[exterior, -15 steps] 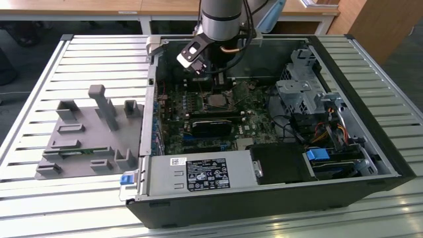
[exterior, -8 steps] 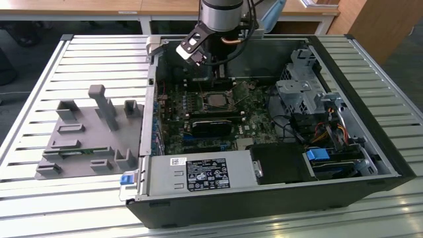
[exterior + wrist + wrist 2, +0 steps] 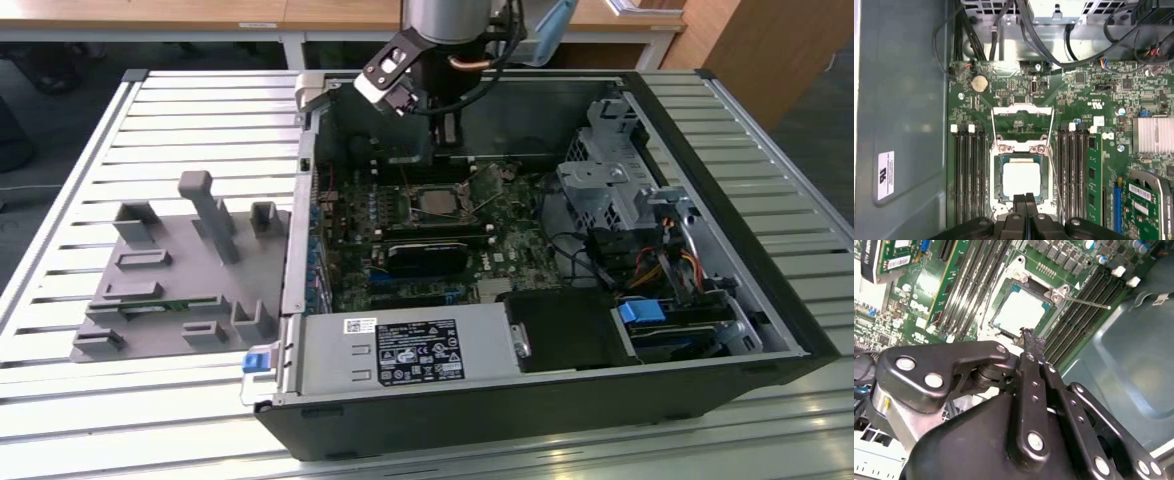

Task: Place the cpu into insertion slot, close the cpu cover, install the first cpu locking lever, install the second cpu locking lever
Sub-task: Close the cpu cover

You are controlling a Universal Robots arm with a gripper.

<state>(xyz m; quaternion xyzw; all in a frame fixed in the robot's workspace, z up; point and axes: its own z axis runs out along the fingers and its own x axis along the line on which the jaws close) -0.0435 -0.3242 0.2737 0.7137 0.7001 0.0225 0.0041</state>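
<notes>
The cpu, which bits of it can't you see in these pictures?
- First wrist view: the gripper covers one edge of the cpu.
- Second wrist view: the gripper tip hides a corner of it.
- Exterior view: the cpu is too small to tell whether it sits flat.

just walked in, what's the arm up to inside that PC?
The robot arm is reaching into the open computer case. The chip already sits in the socket. The cover is flipped open, and a lever stands free beside the socket. The tool, shut and empty, hovers above the board, clear of the socket and the chip.
</notes>
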